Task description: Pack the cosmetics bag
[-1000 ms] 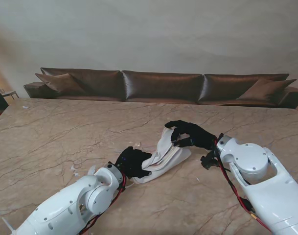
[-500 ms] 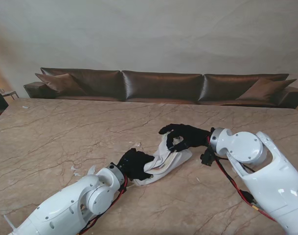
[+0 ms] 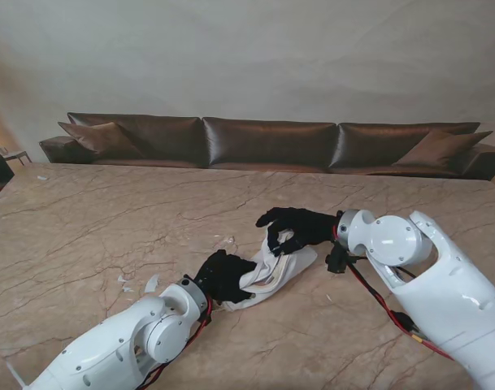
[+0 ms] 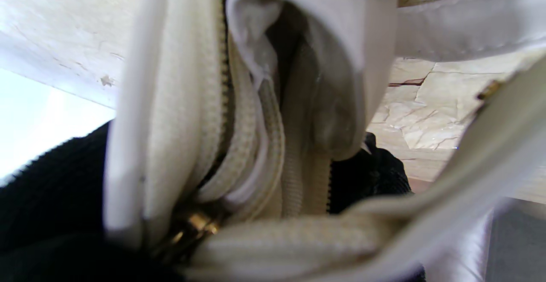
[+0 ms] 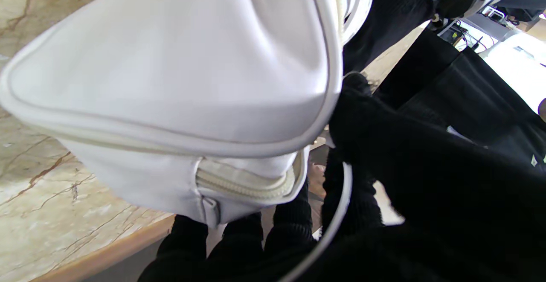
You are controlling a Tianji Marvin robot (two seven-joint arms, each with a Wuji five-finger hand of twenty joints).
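A white cosmetics bag (image 3: 273,268) lies crumpled on the marble table (image 3: 109,219) between my two black-gloved hands. My left hand (image 3: 224,275) is shut on the bag's near-left end; in the left wrist view the cream zipper (image 4: 239,145) and the bag's opening (image 4: 294,60) fill the picture. My right hand (image 3: 296,227) is still part open at the bag's far upper edge, fingers curled over it. In the right wrist view the bag's white side (image 5: 179,73) and zipper end (image 5: 243,184) sit against my fingers (image 5: 362,145). What the bag holds is hidden.
A few small white scraps (image 3: 149,283) lie on the table beside my left forearm. A brown leather sofa (image 3: 271,142) runs along the table's far edge. Bare marble stretches to the far left and far right.
My right hand has moved leftward with the bag's upper edge, folding the bag more toward my left hand. My left hand has shifted slightly right, still gripping.
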